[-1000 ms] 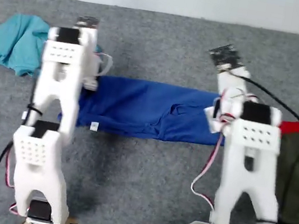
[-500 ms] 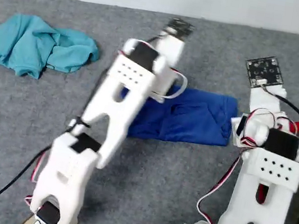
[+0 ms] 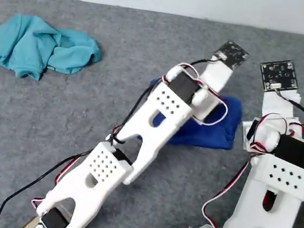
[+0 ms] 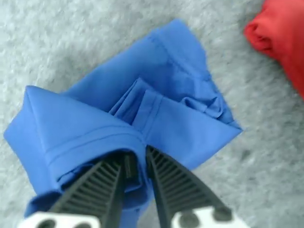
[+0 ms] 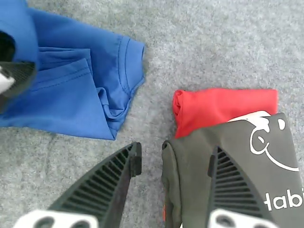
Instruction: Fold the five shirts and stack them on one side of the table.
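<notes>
A strip of bare tabletop (image 5: 159, 71) runs just ahead of the right pincer (image 5: 173, 159). The blue shirt (image 5: 71, 90) lies on one side of it, the red shirt (image 5: 223, 107) and dark shirt (image 5: 232, 161) on the other. One of the pincer's spread fingers seems to hang over the dark shirt's edge. The left pincer (image 4: 137, 166), clamped on a blue fold, sits near the right one, and the left arm (image 3: 164, 107) slants across the middle. Beyond that arm, wide open tabletop reaches to the teal shirt (image 3: 36, 43), well apart from both pincers.

Blue shirt (image 4: 175, 128) of smooth matt cloth, rough carpet-like table cover (image 3: 33, 130), ribbed black plastic fingers (image 4: 95, 190), white plastic arm (image 3: 163, 113)
</notes>
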`<state>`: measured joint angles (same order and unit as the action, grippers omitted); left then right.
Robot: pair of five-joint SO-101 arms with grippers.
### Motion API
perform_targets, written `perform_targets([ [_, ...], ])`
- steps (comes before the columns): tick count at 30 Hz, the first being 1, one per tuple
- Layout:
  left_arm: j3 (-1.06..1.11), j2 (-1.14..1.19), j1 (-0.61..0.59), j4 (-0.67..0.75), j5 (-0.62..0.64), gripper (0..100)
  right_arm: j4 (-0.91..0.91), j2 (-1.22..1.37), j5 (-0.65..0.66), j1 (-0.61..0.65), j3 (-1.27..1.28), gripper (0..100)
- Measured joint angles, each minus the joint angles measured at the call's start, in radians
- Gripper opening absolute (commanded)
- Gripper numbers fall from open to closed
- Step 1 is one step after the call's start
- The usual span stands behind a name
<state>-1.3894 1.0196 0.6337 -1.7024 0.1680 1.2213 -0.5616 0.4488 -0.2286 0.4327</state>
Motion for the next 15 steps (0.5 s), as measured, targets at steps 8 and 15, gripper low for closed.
perform_targets([
  [8, -0.003, 0.078, 0.037, 0.153, 0.003, 1, 0.0, 0.0, 0.0, 0.0, 0.0, 23.7],
  [15, -0.005, 0.23, 0.046, 0.206, 0.0, 2, 0.0, 0.0, 0.0, -0.101, 0.0, 23.7],
])
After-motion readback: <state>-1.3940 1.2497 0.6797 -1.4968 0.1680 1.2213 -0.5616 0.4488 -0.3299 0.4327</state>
